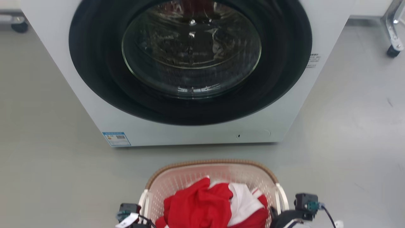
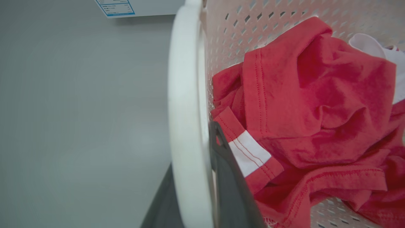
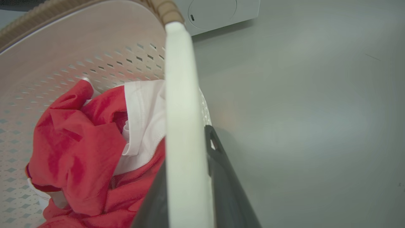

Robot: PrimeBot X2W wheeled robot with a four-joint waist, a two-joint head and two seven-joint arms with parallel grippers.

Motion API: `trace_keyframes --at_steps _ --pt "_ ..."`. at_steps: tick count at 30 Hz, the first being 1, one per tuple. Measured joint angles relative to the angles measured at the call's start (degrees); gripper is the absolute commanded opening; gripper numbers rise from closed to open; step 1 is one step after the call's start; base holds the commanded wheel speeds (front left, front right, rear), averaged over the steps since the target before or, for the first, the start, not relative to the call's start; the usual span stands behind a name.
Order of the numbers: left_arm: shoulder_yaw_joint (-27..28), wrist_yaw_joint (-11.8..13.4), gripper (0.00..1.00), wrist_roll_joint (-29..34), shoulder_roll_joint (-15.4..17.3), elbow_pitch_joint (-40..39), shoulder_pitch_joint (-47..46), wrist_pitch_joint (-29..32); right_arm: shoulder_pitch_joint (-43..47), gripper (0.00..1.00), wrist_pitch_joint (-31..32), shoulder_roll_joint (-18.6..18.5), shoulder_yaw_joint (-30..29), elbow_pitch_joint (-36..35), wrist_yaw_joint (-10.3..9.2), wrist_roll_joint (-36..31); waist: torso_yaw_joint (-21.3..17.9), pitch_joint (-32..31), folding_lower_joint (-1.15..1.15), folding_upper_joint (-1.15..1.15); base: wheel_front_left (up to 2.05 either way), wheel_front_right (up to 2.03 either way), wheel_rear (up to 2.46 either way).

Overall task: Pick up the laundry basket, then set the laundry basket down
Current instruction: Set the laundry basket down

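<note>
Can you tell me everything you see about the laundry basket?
The laundry basket is cream-white plastic with small holes, a brown woven-look rim and white side handles. It is upright before the washer, holding crumpled red and white clothes. The left gripper and right gripper each clamp a handle between dark fingers.

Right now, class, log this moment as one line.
left gripper: shut on left handle | right gripper: shut on right handle | basket: holds red-and-white clothes, before washer | lifted: cannot tell
</note>
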Motion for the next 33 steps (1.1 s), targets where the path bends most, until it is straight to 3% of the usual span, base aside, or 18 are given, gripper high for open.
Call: trace_keyframes --at_steps 33 --pt "0.9 2.6 0.0 0.8 0.4 -2.4 -19.3 -4.3 -22.5 0.0 -2.7 -0.6 -1.7 4.2 0.04 -4.2 2.0 26.8 0.01 0.01 0.0 0.0 0.0"
